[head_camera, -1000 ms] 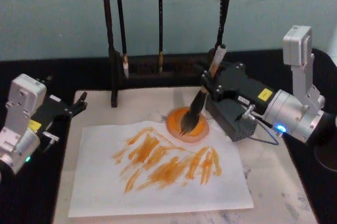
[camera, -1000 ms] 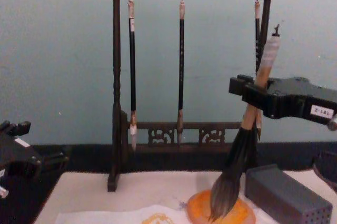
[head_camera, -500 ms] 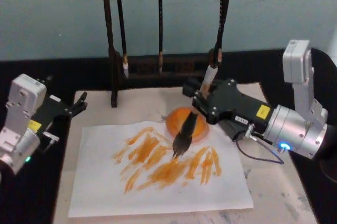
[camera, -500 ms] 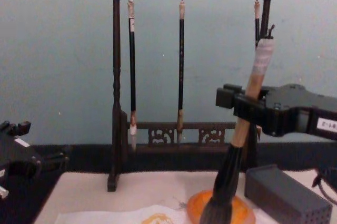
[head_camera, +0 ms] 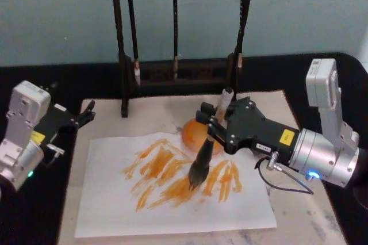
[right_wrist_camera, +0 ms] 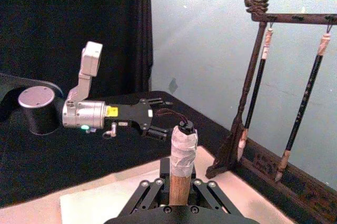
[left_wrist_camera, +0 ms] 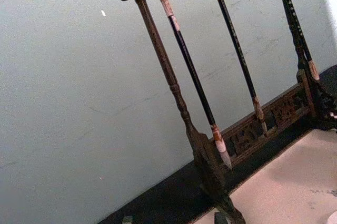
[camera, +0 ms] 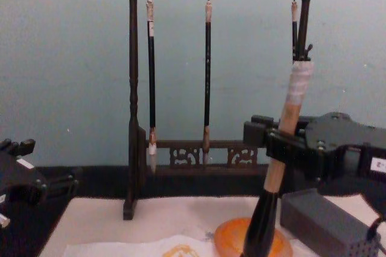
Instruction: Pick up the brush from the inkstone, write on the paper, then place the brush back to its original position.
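Observation:
My right gripper point(head_camera: 214, 126) is shut on the brush point(head_camera: 208, 144), gripping its tan handle. The brush stands nearly upright, its dark bristle head point(head_camera: 199, 175) touching the orange strokes on the paper point(head_camera: 172, 205). Behind the brush lies the orange inkstone point(head_camera: 194, 134), partly hidden by it. In the chest view the brush point(camera: 283, 124) rises in front of the inkstone point(camera: 232, 237), held by the right gripper point(camera: 272, 142). The brush's white end cap point(right_wrist_camera: 183, 148) fills the right wrist view's lower middle. My left gripper point(head_camera: 86, 114) is parked open at the table's left edge.
A dark wooden rack point(head_camera: 123, 55) with three slim hanging brushes point(camera: 207, 76) stands at the back. The grey block point(camera: 329, 224) sits to the right of the inkstone. A beige mat point(head_camera: 299, 210) lies under the paper on the black table.
The right gripper has carried the brush from over the inkstone forward and left onto the paper. The bristles now rest on the orange strokes. The left arm has not moved.

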Tool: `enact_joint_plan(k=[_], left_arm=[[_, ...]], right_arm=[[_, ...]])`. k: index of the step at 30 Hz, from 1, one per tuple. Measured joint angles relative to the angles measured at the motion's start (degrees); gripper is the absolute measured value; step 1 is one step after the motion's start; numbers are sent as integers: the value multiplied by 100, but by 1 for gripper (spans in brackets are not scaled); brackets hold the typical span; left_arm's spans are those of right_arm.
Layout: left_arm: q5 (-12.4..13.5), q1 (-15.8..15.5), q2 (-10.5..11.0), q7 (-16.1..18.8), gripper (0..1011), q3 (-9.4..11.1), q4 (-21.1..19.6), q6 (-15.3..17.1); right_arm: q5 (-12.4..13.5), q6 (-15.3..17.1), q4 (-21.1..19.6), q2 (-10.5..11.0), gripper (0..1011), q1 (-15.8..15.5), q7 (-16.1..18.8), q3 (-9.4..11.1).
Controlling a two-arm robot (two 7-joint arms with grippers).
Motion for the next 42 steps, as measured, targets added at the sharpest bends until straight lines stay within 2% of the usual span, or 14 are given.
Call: enact_joint_plan(k=[13,25,33,42], left_arm=[[0,0,0,0,1001,0,0,0],[0,0,0,0,1001,0,0,0],[0,0,0,0,1001,0,0,0],[0,0,0,0,1001,0,0,0]], right_arm=[[-175,58,-184,25,155,-217,152,75],[-309,139,-151,-48,155,-266,227,59],[-366,153,-132,-54,155,-302,234,58],[-417,158,-206,11,155,-424,173,161]])
